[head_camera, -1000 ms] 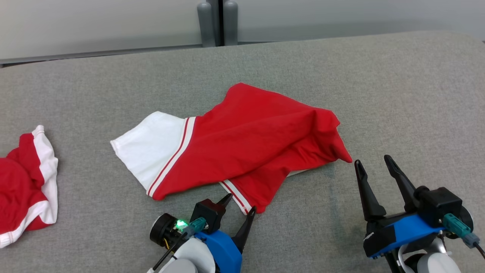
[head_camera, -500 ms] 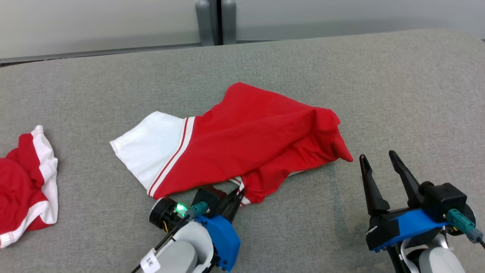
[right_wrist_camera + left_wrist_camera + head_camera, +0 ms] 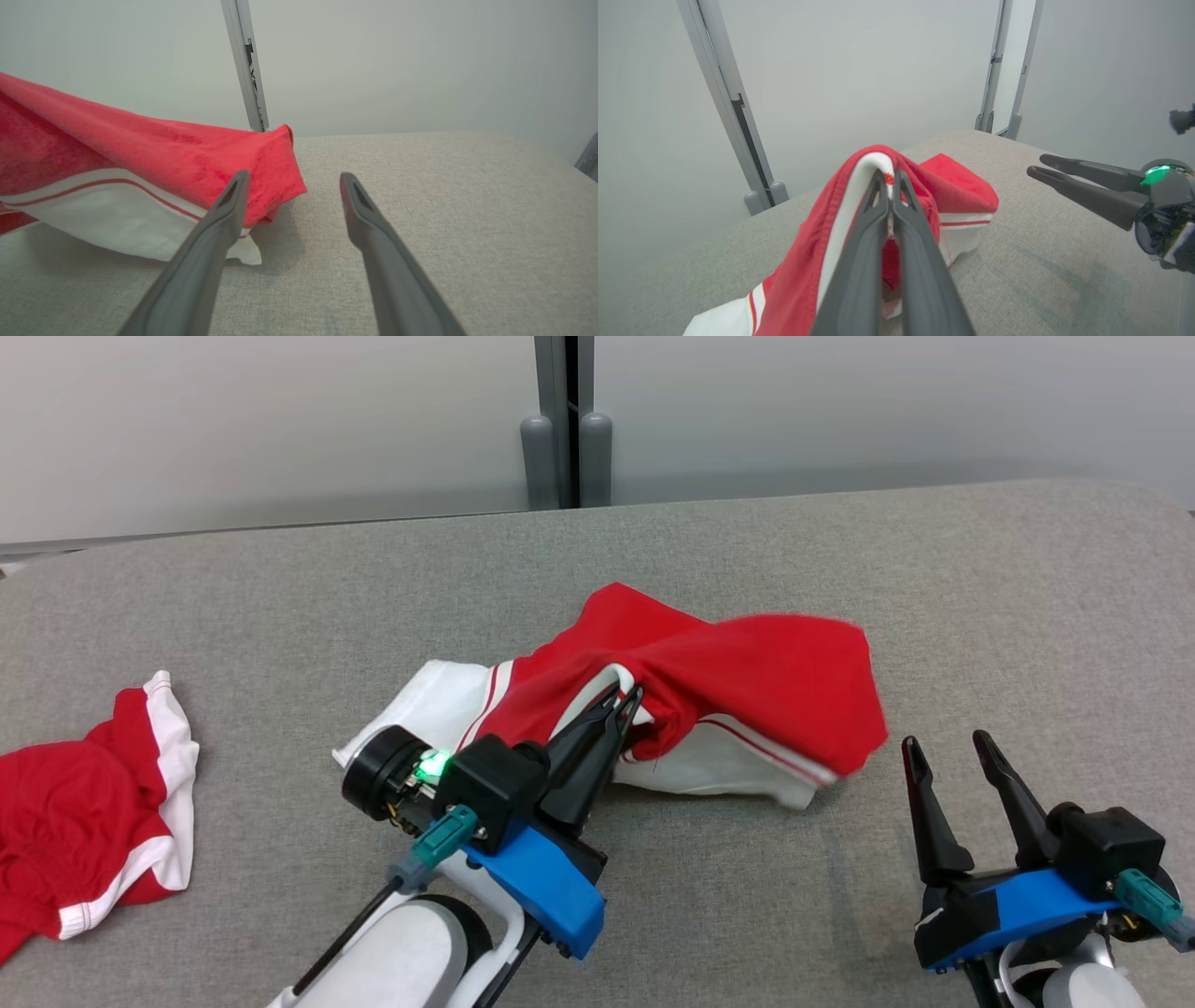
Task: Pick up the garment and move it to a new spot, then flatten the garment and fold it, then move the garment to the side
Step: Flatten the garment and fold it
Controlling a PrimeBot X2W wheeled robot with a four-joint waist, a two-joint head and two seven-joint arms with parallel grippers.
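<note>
Two red-and-white garments lie on the grey bench (image 3: 840, 896). The task's garment (image 3: 747, 672) sits in the middle of the head view, bunched, with red cloth above and white bands edged with thin red stripes at its lower right and its left. The second garment (image 3: 65, 821) is crumpled at the left edge of the frame, well apart from the first.

Two end effectors show, each with two long dark fingers. The left end effector (image 3: 627, 695), rising from the lower centre, is closed on a fold of the task's garment. In the left wrist view the fingers are pressed together, and a white-and-red edge drapes over their tips, raised off the bench. The right end effector (image 3: 945, 739), at the lower right, stands open with nothing between its fingers, just beside the garment's right end without touching it.

One green light (image 3: 431, 763) glows on the left wrist. Two grey posts (image 3: 539, 457) stand side by side at the top centre, behind the bench's far edge.
</note>
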